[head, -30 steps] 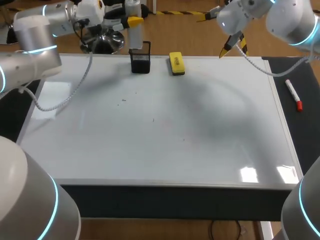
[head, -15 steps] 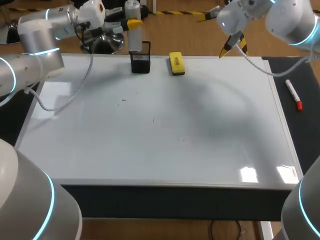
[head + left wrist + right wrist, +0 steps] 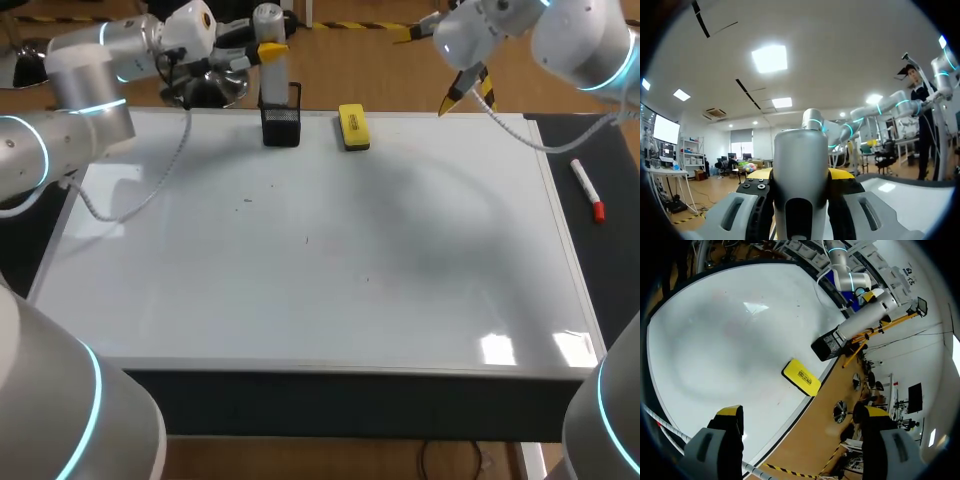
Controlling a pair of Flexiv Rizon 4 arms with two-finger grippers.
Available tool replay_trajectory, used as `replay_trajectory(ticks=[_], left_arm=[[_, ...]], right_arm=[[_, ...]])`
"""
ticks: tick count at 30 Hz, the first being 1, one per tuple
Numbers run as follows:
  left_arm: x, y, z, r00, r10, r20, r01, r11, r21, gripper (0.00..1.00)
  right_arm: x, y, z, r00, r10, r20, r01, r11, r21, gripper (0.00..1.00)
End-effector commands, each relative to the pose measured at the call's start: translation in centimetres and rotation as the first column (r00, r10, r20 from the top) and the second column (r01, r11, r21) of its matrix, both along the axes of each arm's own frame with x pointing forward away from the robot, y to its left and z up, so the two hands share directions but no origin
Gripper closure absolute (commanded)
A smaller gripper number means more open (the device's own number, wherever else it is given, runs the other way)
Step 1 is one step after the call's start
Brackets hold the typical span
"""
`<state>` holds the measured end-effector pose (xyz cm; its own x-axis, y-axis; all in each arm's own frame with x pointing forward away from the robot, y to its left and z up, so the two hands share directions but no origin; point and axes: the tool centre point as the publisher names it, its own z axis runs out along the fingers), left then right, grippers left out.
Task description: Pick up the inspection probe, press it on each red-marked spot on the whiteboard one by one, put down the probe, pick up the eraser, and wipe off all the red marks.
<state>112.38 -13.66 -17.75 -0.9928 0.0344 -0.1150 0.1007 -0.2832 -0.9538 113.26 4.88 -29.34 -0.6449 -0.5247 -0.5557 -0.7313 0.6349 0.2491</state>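
Grey and cylindrical, the inspection probe [image 3: 271, 75] stood upright at the far edge of the whiteboard [image 3: 320, 270], pinched between the yellow tips of the left end effector [image 3: 800, 176]. Its lower end met the black mesh holder [image 3: 281, 122], though whether it sat inside or just above the rim was hard to tell. Just beside the holder lay the yellow eraser [image 3: 352, 127], flat on the board. The right end effector [image 3: 802, 412] hung above the board's far right corner, fingers spread wide with nothing between them. A red-capped marker [image 3: 587, 190] lay on the dark surface [image 3: 612, 260] past the board's right edge.
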Motion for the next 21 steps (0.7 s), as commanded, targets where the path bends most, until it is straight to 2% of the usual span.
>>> replay_trajectory(ticks=[1, 21], left_arm=[[1.0, -0.3, -0.2, 1.0, -0.028, 0.008, 0.028, 1.0, -0.003, 1.0], [1.5, -0.7, -2.2, 0.999, -0.035, -0.001, 0.035, 0.999, -0.013, 1.0]], right_arm=[[0.0, 0.0, 0.1, 1.0, 0.002, 0.0, -0.002, 1.0, -0.004, 0.0], [0.0, 0.0, 0.1, 1.0, 0.002, 0.0, -0.002, 1.0, -0.004, 0.0]])
